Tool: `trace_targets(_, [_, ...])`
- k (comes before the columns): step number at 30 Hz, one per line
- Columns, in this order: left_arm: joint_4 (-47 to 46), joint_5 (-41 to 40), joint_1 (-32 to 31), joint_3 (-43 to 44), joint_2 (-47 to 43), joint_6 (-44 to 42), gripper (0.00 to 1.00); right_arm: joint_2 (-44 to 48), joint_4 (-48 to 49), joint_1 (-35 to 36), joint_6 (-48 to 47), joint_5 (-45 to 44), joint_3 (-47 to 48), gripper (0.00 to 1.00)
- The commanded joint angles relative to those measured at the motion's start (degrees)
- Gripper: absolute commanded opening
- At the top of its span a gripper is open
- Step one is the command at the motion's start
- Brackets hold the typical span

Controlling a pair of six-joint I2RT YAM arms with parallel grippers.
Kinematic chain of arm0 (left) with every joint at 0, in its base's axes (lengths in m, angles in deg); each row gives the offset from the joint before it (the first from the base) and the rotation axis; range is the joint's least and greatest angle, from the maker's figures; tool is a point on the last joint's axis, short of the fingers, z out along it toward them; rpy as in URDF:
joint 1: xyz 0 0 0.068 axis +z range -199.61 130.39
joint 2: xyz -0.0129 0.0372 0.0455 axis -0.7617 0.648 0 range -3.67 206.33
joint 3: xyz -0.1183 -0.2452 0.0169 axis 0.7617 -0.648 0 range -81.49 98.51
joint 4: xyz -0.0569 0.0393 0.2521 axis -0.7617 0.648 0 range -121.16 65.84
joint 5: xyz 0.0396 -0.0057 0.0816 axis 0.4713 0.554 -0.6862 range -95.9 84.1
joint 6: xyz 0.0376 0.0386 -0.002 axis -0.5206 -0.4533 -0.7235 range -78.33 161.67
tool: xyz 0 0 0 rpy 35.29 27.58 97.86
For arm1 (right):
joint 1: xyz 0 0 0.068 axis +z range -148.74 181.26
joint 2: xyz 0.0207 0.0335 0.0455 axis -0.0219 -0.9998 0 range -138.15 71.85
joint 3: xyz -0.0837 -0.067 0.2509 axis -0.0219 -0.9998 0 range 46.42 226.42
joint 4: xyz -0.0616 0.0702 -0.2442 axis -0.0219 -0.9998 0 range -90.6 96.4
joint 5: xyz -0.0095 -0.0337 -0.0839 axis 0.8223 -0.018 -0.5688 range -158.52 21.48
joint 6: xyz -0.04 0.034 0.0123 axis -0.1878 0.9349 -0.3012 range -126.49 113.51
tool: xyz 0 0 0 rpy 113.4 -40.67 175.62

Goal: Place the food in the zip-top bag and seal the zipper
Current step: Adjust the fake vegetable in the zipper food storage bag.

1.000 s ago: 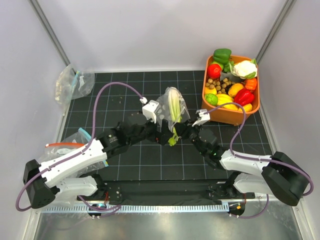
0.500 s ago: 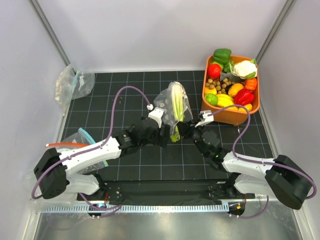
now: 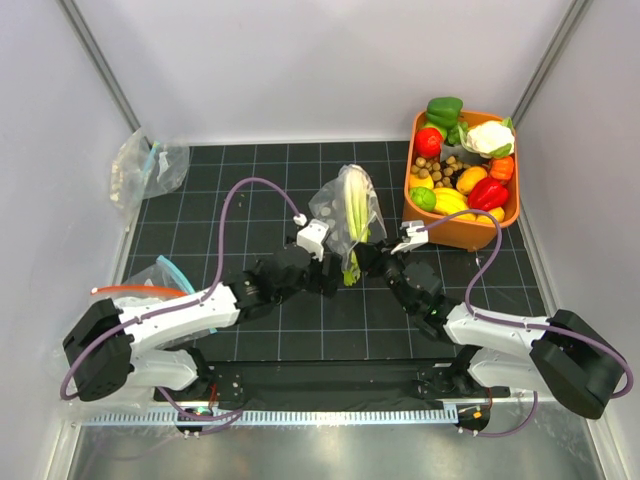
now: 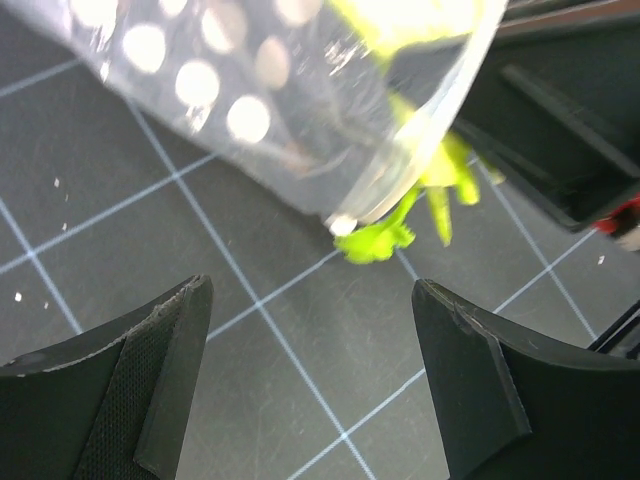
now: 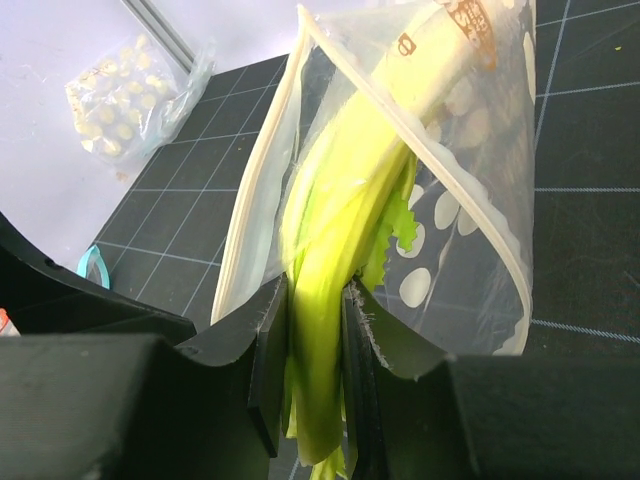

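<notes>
Black grid mat (image 3: 250, 200), grey walls, orange tub (image 3: 450, 237) of toy produce far right.

Top view: the left gripper (image 3: 330, 277) has come down beside the dotted bag (image 3: 335, 205) over the last second. The bag has shifted slightly farther. Now only the right gripper (image 3: 362, 258) carries the load. The celery (image 3: 352, 215) runs near-far with the leafy end near and the butt end far, raised inside the bag. Red pieces are in the tub (not bagged yet).

Left wrist: jaws wide apart and empty, with bare mat between them. The bag corner (image 4: 250, 100) hangs ahead. Leaves (image 4: 400, 225) poke out below it.

Right wrist: fingers (image 5: 268, 370) are clamped on the stalk (image 5: 340, 200) just outside the mouth. The zipper (image 5: 255, 190) gapes open around it. A spare bag (image 5: 120, 100) sits far left.

My read: with the left hand released, nothing holds the mouth. The leaves still cross the strip, so it can't be sealed until the stalk goes deeper.
</notes>
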Motion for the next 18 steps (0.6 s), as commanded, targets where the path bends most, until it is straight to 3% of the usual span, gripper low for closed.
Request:
trace_targets(1, [-7.78,-0.05,-1.08,-0.02,-0.62,-2.67,0.84,0.54,3.71,-0.16,0.58,-2.12,1.86,0.01])
trace_targets(8, [-8.23,-3.29,-2.40,3.31,4.30,-3.47,0.81,-0.16,3.54,-0.07,0.58,-1.42,2.21,0.01])
trace_targets(15, [-7.00,-9.44,-2.40,5.16,7.11,-3.29,0.50,0.19,3.45,-0.25,0.66,-1.51,2.21,0.01])
trace_targets(18, [-6.91,-9.45,-2.40,5.69,7.90,-3.12,0.47,0.28,3.45,-0.16,0.75,-1.16,2.21,0.01])
